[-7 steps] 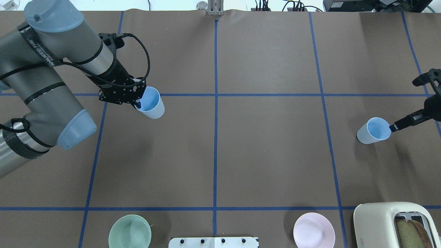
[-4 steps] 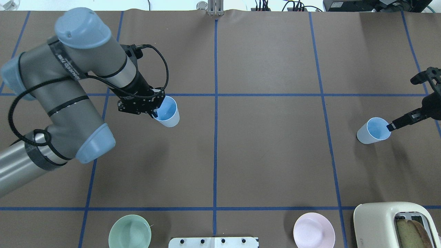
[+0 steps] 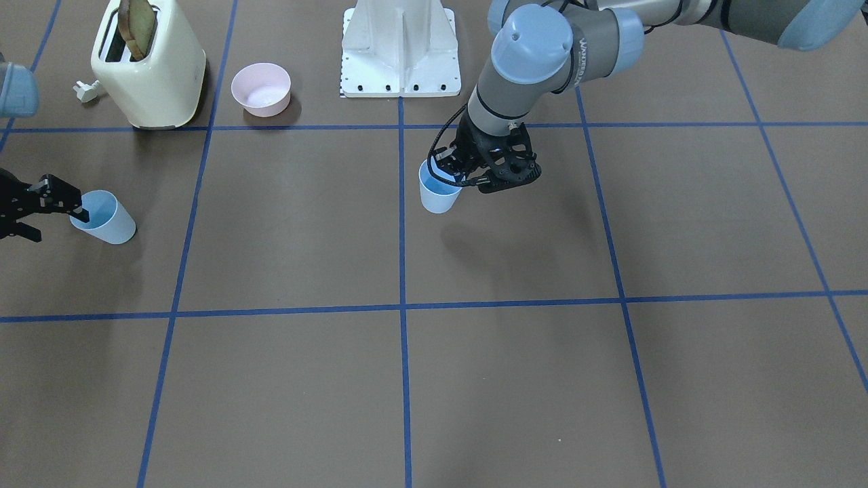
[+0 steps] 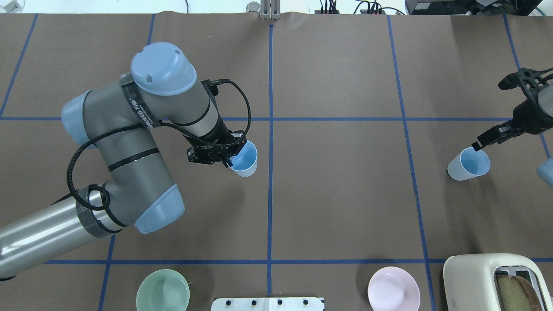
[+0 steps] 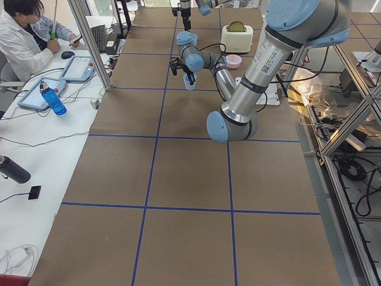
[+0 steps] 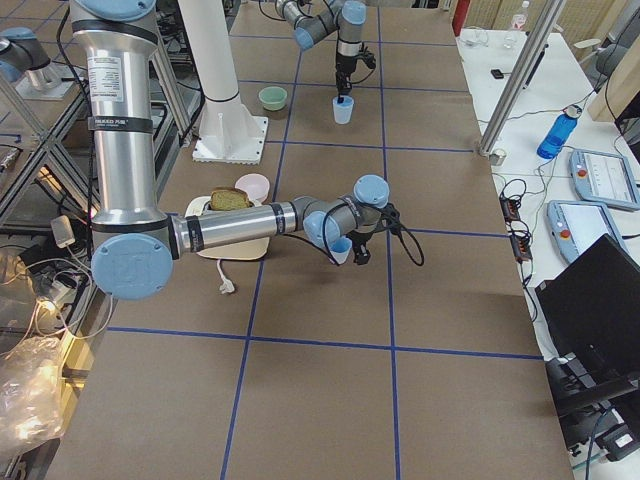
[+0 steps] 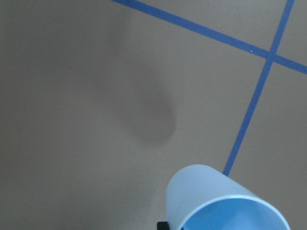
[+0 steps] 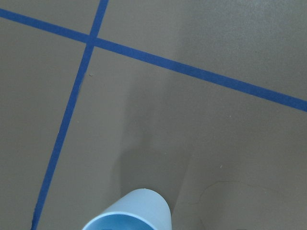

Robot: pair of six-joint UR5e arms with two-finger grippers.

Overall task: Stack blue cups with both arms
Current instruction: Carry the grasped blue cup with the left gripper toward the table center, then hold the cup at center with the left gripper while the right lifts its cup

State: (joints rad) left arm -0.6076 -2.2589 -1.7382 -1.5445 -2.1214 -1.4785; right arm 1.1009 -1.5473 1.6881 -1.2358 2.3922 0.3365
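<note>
One blue cup [image 4: 244, 159] hangs above the table just left of the centre line. My left gripper [image 4: 229, 163] is shut on its rim. The cup also shows in the front view [image 3: 438, 195] and in the left wrist view [image 7: 225, 206]. The other blue cup [image 4: 468, 164] stands upright on the table at the right; it also shows in the front view [image 3: 106, 217] and the right wrist view [image 8: 129, 213]. My right gripper [image 3: 64, 222] is at this cup's rim with its jaws apart. One fingertip [image 4: 477, 146] is over the far rim.
A green bowl [image 4: 163, 290] and a pink bowl [image 4: 393, 288] sit near the white base stand [image 4: 268, 303]. A cream toaster [image 4: 492, 280] holding bread stands at the near right corner. An operator [image 5: 24, 36] sits at a side desk.
My left arm has carried its cup to the right and toward the robot, close to the centre line. My right gripper has shifted from the standing cup's right rim to its far rim; that cup has not moved.
</note>
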